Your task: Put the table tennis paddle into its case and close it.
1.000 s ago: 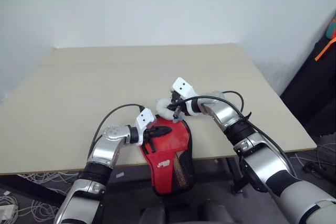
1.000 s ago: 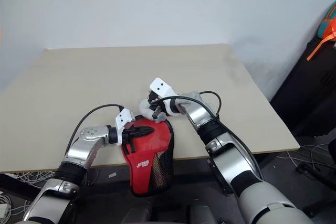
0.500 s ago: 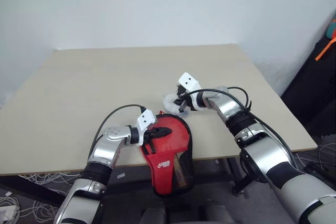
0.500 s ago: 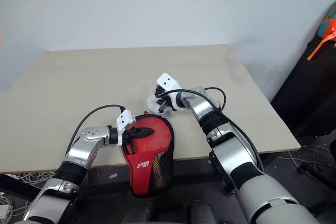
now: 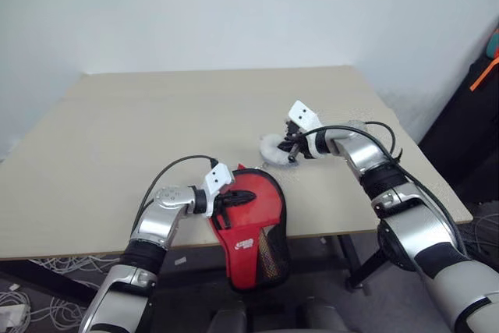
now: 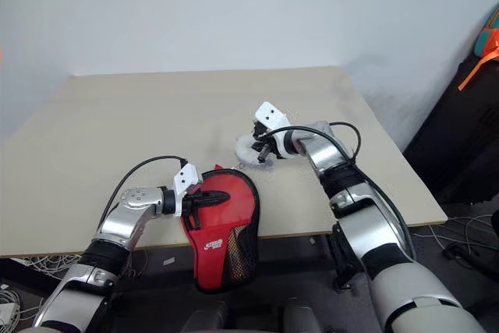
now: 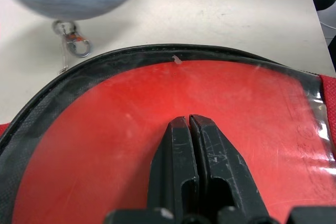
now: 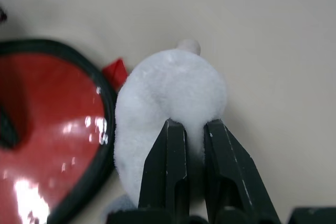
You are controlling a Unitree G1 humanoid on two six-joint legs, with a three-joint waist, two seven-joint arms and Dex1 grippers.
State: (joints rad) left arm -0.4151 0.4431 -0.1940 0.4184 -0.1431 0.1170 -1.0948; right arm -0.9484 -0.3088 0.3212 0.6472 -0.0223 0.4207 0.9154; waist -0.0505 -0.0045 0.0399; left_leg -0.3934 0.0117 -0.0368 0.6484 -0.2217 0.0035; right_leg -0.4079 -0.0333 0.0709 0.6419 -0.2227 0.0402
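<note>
The case (image 5: 253, 220) shows its red side with black edging and lies at the table's front edge, its narrow end with the mesh pocket hanging over. My left gripper (image 5: 238, 198) is shut, and its fingertips (image 7: 181, 129) rest on the case's clear window. To the right, my right gripper (image 5: 290, 154) is shut on a fluffy white ball (image 8: 173, 87), just off the case's rounded rim. A small metal clasp (image 7: 79, 50) hangs by the ball. The table tennis paddle shows red through the clear window.
The beige table (image 5: 195, 107) stretches away behind the case. A dark object with an orange strap (image 5: 483, 72) stands off the table's right side. Cables lie on the floor (image 5: 47, 267) below the front edge.
My right gripper has carried the fluffy ball to the right, away from the case's top. The left gripper and the case have stayed where they were.
</note>
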